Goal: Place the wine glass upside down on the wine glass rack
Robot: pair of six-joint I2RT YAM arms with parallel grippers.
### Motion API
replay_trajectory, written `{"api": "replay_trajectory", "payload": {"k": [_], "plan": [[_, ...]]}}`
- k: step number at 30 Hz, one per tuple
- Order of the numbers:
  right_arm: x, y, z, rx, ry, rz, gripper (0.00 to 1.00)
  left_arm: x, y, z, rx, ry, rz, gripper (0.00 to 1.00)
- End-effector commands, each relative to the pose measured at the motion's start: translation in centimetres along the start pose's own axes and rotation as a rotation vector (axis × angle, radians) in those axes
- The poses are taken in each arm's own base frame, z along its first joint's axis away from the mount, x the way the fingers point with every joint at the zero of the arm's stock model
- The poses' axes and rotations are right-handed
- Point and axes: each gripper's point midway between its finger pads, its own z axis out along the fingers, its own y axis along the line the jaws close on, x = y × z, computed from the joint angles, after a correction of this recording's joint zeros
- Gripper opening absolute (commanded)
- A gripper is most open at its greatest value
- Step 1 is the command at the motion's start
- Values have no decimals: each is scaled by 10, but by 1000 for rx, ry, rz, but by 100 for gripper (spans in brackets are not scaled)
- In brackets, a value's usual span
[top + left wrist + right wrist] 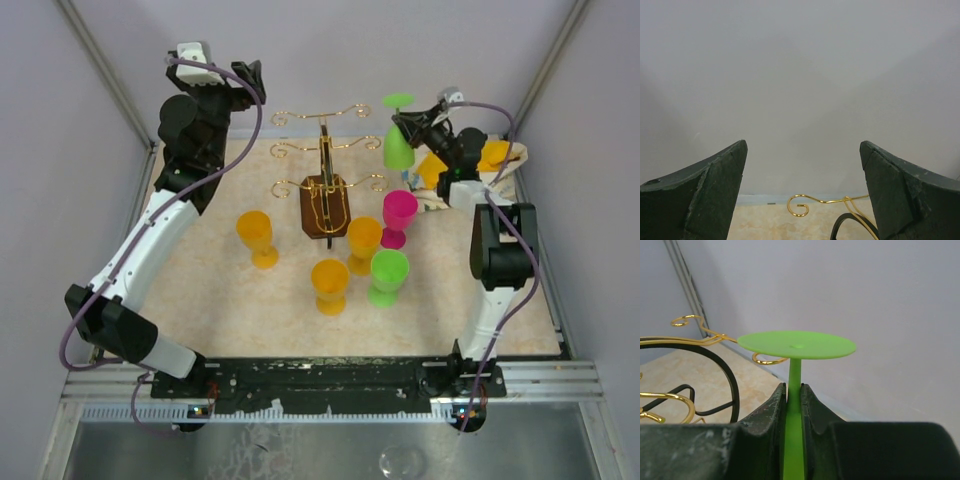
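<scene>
the right gripper [794, 390] was clenched on the thin stem of a light green plastic wine glass [398, 140]. it held the glass upside down in the air, round foot uppermost, just to the right of the gold wire wine glass rack [327, 160] with its dark brown wooden base. the bowl hung near the curled ends of the rack's right-hand arms, and from above it could not be told whether glass and wire touched. in the right wrist view only the foot and stem showed. the bowl was cut off below the fingers, and the foot hid part of one gold curl behind it. a black curved band [725, 370] beside the wire was hard to identify.

the left gripper [802, 150] stood released, with nothing between its jaws. it was raised to the far left of the rack and faced the grey wall. its view caught one gold curl, with the rest cut off at the lower edge.

three orange plastic goblets [256, 235], a magenta goblet [398, 215] and a second green goblet [387, 275] stood upright on the beige table [200, 290] in front of the rack. an orange and white object [495, 155] to the rack's right was half hidden behind the right arm and could not be made out.
</scene>
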Motion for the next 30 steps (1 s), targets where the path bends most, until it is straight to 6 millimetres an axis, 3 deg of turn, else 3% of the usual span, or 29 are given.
{"api": "replay_trajectory", "payload": {"k": [1, 30], "plan": [[-19, 12, 5, -84, -132, -53, 0, -13, 9, -3, -18, -35, -4, 99], [18, 59, 38, -297, -162, 8, 0, -3, 14, 1, -24, -16, -13, 99]]}}
